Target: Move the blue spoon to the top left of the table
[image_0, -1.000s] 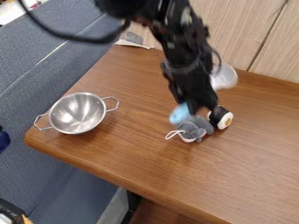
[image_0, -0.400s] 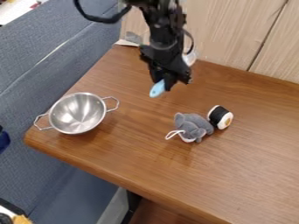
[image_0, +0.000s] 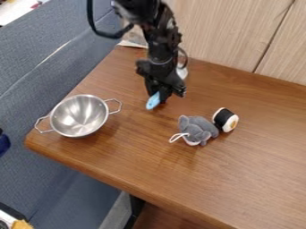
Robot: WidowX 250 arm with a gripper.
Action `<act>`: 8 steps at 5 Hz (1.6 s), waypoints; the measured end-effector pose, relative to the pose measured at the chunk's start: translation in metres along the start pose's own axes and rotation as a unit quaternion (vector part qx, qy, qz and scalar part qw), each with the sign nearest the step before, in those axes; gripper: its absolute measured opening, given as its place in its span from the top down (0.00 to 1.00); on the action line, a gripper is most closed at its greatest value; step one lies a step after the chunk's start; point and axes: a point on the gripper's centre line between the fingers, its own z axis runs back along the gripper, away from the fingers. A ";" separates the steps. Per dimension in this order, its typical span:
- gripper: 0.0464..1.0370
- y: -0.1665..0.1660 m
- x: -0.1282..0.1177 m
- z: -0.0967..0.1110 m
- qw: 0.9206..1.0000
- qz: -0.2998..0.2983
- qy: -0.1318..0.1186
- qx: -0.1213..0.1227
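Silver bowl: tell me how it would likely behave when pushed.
The silver bowl looks like thin metal, so it is probably stiff and light for its size. Its smooth, shiny wall may slip in a grip, though a wire handle could give a hold. Its rounded sides suggest it might rock when pushed.

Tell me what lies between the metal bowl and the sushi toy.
The grey plush animal, close beside the sushi toy; from there to the metal bowl, the camera view shows bare table.
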 end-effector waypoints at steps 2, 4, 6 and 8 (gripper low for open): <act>0.39 0.002 -0.006 0.000 1.000 0.023 0.006 0.006; 0.03 -0.007 -0.011 0.005 1.000 0.001 0.016 0.005; 0.04 -0.002 0.009 0.052 0.999 0.022 -0.044 0.008; 0.04 0.004 0.000 0.097 0.991 0.054 -0.120 -0.010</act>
